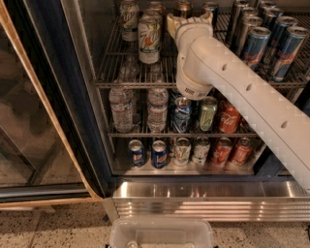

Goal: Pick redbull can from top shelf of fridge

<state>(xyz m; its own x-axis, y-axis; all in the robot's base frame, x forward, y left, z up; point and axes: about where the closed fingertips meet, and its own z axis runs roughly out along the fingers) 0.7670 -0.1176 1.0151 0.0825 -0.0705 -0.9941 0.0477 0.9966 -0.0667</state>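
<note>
the fridge (53, 97) stands with its glass door (29, 126) swung wide to the left, so access is already sorted. the robot's white arm (242, 92) reaches in from the lower right, up over the middle racks, and puts the gripper (190, 17) above the top shelf (135, 85), about mid-width and fairly deep in. it sits between the white-and-green cans (148, 41) on its left and the row of tall slim cans on its right, with a dark bronze can (183, 7) just behind it. whether the gripper is open or closed cannot be told from here, and nothing can be seen in its hold. the redbull can (255, 47) nearest the arm stands upright at the right front of the top shelf, among several more of its kind, just to the right of the arm and apart from the gripper. none of them looks lifted or tilted. so the reach into the fridge looks done, but the grasp itself seems not yet made: what appears left is to bring the gripper across to the right onto a redbull can, close on it, and draw it out past the shelf's front rail without knocking its neighbours. the water bottles (121, 109) and soda cans on the lower racks are untouched.
</note>
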